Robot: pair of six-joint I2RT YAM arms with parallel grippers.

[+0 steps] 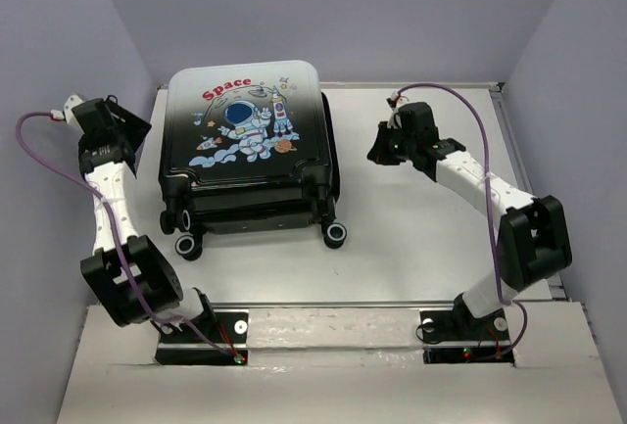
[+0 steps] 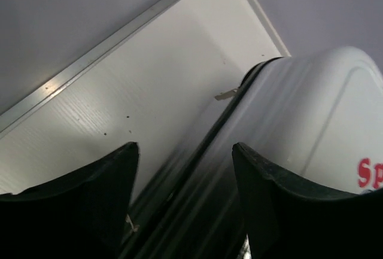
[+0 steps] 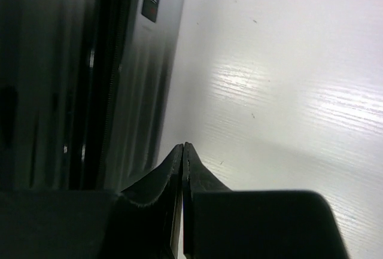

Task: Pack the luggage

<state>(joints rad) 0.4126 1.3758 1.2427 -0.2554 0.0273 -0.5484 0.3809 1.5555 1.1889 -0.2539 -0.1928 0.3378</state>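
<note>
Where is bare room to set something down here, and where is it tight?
Free: the table between the luggage and the right arm, and the strip from its wheels to the near rail. Tight: the left edge, where the left pincer hangs beside the luggage.

**Silver-to-black suitcase stands out on white table**

The suitcase (image 1: 245, 164) has a shell that fades from silver-white at the far end to glossy black near its black wheels (image 1: 336, 234). Its print shows a cartoon astronaut in blue and white, pale blue clouds, small rockets and the word "Space" in red. The table (image 1: 411, 248) beneath is white with a pale metal edge, and the walls (image 1: 343, 13) are lilac-grey. The arms (image 1: 106, 199) are white with black joints, each trailing a purple cable (image 1: 436, 86).
</note>
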